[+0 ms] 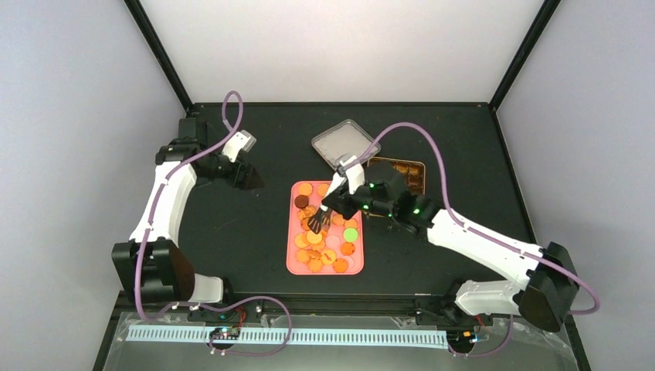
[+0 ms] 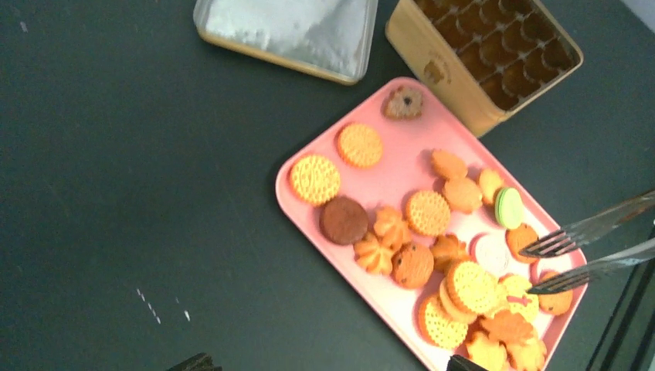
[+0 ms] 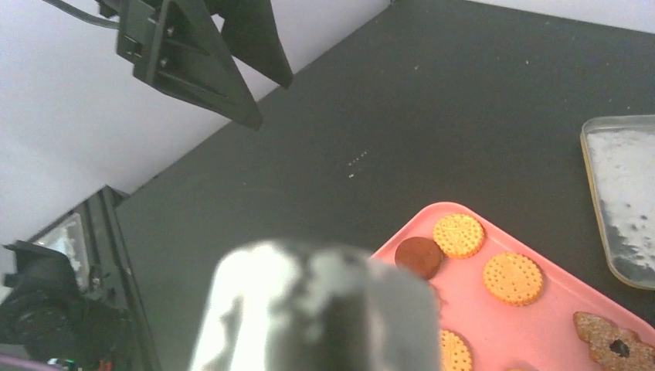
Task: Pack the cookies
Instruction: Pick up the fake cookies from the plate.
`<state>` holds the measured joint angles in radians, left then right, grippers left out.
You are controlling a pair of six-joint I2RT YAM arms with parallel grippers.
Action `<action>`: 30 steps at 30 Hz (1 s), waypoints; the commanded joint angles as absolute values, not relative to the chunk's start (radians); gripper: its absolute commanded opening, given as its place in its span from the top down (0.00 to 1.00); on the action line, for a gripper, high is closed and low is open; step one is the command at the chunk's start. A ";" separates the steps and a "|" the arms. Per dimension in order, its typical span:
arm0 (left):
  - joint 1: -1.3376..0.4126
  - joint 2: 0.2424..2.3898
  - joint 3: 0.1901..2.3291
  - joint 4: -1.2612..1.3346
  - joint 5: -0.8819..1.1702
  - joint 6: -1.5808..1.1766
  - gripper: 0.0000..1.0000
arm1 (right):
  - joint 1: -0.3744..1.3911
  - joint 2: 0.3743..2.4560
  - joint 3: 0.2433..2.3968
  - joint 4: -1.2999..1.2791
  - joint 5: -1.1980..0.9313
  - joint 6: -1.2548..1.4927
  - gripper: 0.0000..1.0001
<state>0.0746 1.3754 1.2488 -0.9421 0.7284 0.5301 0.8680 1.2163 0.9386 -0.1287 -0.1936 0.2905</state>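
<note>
Many small round cookies (image 1: 324, 246), mostly orange-golden with a dark brown, a green and a pale pink one, lie on a pink tray (image 1: 292, 232). My right gripper (image 1: 344, 197) is shut on metal tongs (image 1: 319, 221), whose forked tips hang slightly apart over the cookies. In the left wrist view the tips (image 2: 587, 232) hover by the green cookie (image 2: 507, 207). In the right wrist view the tongs (image 3: 324, 309) are a blur that hides the fingers. My left gripper (image 1: 251, 179) is open and empty, raised left of the tray; its tips (image 2: 332, 363) barely show.
A gold tin (image 1: 409, 171) with brown compartments stands behind the tray on the right, also in the left wrist view (image 2: 494, 54). Its silver lid (image 1: 345, 144) lies upside down behind the tray. The black table is walled at the back and sides.
</note>
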 commanded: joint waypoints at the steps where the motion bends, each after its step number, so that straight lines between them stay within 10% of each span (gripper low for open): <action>1: 0.104 1.339 1.192 -1.004 0.700 0.587 0.21 | 0.946 1.278 0.964 -0.042 -0.018 0.266 0.71; 30: 0.106 1.297 1.143 -1.013 0.722 0.597 0.18 | 1.012 1.166 0.859 -0.148 0.330 0.268 0.69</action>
<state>0.1028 1.3033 1.1381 -0.9977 0.6975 0.5770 1.0080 1.2179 0.9066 -0.1101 0.2260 0.2569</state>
